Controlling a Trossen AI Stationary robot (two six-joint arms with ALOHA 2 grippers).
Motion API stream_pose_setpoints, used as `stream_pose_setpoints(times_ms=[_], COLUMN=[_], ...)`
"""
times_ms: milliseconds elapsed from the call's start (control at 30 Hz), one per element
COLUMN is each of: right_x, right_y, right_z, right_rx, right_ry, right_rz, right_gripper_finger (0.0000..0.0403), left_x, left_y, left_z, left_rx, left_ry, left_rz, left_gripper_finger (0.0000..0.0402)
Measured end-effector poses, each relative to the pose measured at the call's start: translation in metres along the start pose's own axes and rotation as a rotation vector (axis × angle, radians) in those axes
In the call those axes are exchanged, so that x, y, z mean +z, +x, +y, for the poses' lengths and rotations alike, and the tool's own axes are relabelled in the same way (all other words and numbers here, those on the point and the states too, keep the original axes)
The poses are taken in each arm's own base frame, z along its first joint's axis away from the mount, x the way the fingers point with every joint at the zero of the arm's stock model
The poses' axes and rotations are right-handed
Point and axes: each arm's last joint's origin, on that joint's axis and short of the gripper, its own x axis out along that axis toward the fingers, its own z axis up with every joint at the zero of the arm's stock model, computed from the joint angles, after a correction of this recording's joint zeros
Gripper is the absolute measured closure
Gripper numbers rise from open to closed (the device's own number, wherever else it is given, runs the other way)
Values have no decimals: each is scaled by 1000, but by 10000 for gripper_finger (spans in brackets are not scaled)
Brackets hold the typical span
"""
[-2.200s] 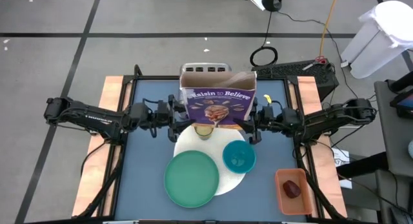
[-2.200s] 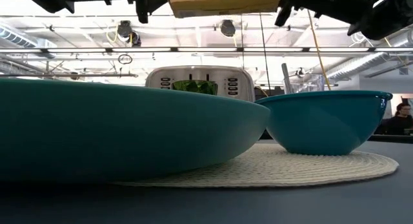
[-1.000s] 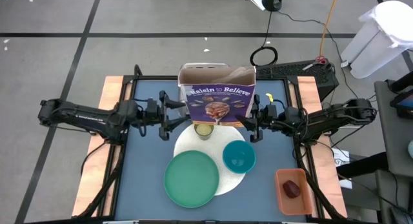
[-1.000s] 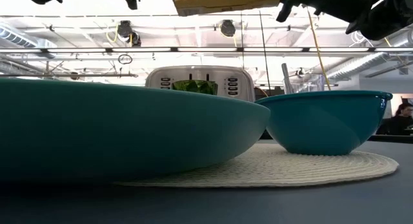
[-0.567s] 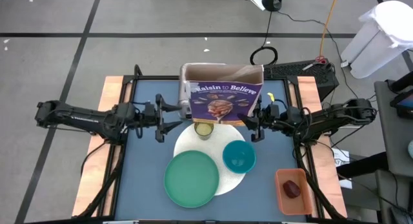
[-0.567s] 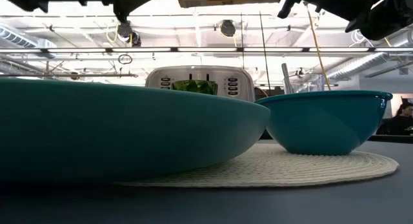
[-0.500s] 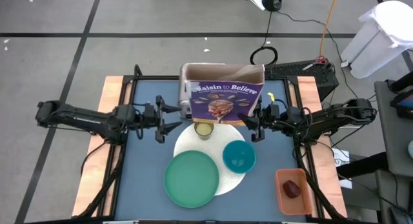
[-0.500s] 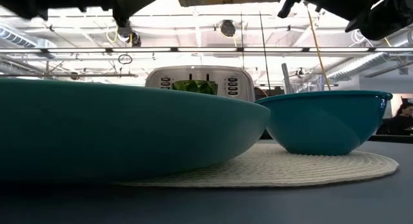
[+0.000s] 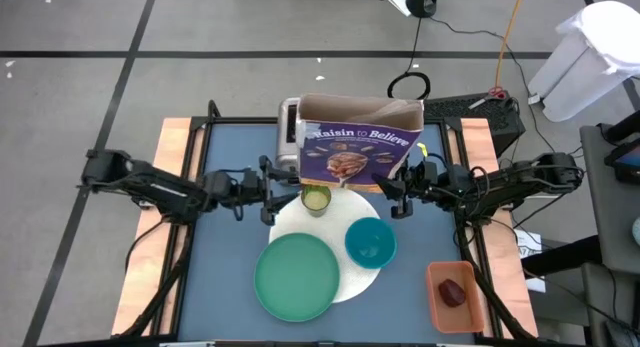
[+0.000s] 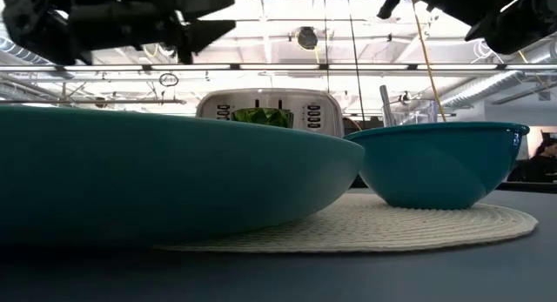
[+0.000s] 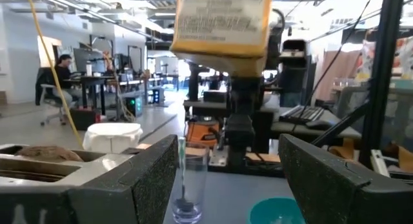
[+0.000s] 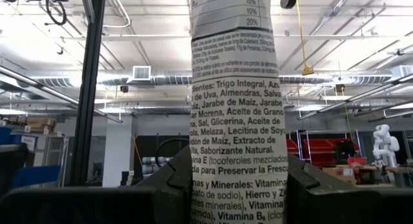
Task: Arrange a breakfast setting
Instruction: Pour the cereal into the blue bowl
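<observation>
My right gripper (image 9: 393, 187) is shut on the purple cereal box (image 9: 360, 150), which hangs tilted high over the table's far middle. My left gripper (image 9: 278, 192) stands open left of the box, over the white round mat (image 9: 288, 219), touching nothing. On the mat rest a green plate (image 9: 296, 277), a teal bowl (image 9: 370, 242) and a small yellow-green cup (image 9: 316, 199). A clear glass (image 11: 190, 185) with a spoon in it stands beyond the left fingers. A dark red fruit (image 9: 453, 292) lies in an orange tray. A brown pastry (image 11: 40, 153) lies on the toaster. My right gripper pinches the box's two broad faces between its fingers (image 12: 171, 182), at the box's right edge near the bottom corner (image 9: 385, 179). The narrow printed side panel (image 12: 237, 153) faces the wrist. The fingers come from the table's right, slanting upward. The box is lifted clear and tilted.
The silver toaster (image 9: 290, 127) stands at the far middle, partly under the box. The orange tray (image 9: 440, 312) sits at the near right corner. Bare blue table top (image 9: 225, 247) lies left of the plate.
My left gripper has sunk, staying open, and has come a little toward the cup. The cereal box, held by my right gripper alone, has shifted toward the table's right and tipped, its open top swinging rightward.
</observation>
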Motion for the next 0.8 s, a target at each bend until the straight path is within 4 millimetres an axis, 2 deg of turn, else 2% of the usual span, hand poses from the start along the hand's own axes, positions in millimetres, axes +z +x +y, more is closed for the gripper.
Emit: stream_pose_setpoints(times_ms=[267,400,800], right_x=[0,0,1], right_y=[0,0,0], right_z=[0,0,1], right_rx=[3,7,32], right_ry=[0,-16,-49], right_rz=[0,-5,-8], right_gripper_finger=[287,287,287], left_x=[-2,-2,12], left_y=[42,54,60], left_z=[3,6,5], left_rx=[8,-21,-76], left_ry=[1,12,39], left_rz=[-24,-46,-159], left_gripper_finger=[131,131,131])
